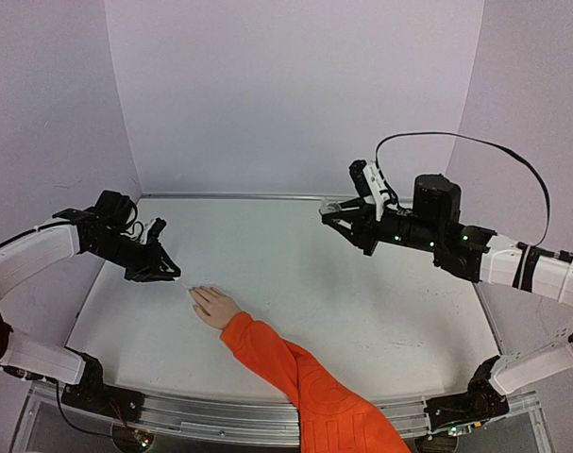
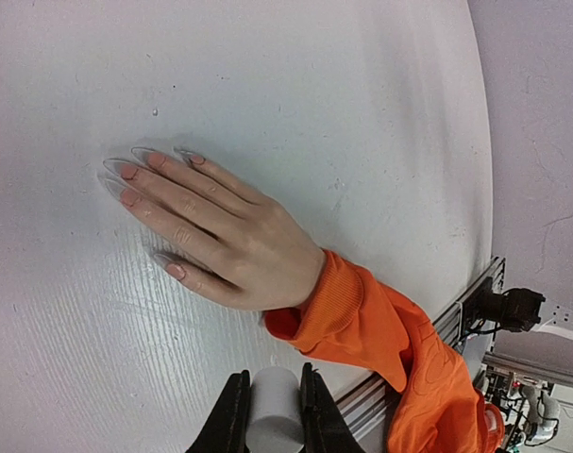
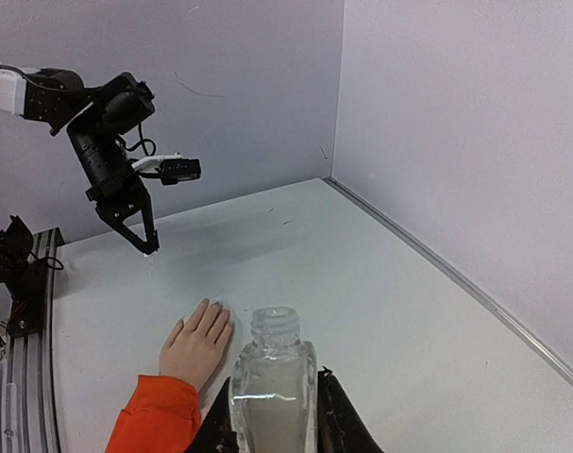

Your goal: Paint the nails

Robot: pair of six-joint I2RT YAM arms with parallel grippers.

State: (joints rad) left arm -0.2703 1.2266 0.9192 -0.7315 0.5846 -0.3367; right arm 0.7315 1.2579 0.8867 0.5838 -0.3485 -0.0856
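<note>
The left gripper is lowered towards the surface, just beyond the fingertips, and its jaws are clamped on one white cylinder. One pale hand, ending an orange sleeve, is laid flat, palm down. Its five long nails are spread on the white surface, nearer the left side. The right gripper is held raised, well apart from the hand, with its jaws closed around one uncapped clear bottle. The scene is enclosed by pale lilac walls.

Left arm, right arm: white shells, black joints. My left hand, right hand: black. Black cable arcs off the right; green lights.
</note>
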